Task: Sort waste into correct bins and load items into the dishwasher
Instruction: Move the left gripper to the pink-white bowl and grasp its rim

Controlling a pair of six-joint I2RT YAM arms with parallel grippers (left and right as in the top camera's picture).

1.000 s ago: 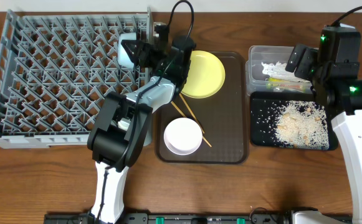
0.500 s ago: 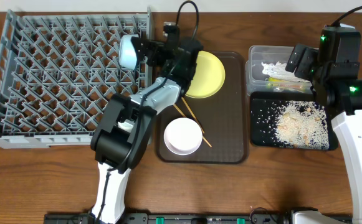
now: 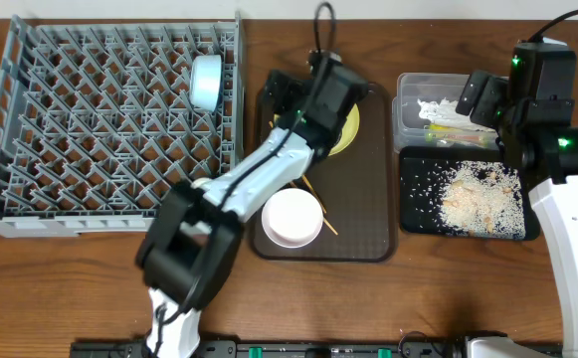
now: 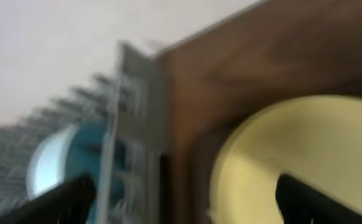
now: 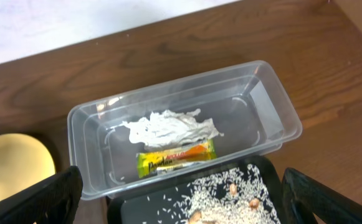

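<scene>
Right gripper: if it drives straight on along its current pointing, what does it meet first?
The right gripper is aimed into the clear tub, so likely the snack wrapper lying by the crumpled paper. Depth is unclear; the tub's near rim could come first.

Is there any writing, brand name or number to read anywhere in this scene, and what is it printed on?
Snack wrapper in the clear tub: dark lettering on its yellow-green end, too blurred to read.
Dish rack, yellow plate, white bowl: no text visible.
No other label, number or sign can be made out in any view.
</scene>
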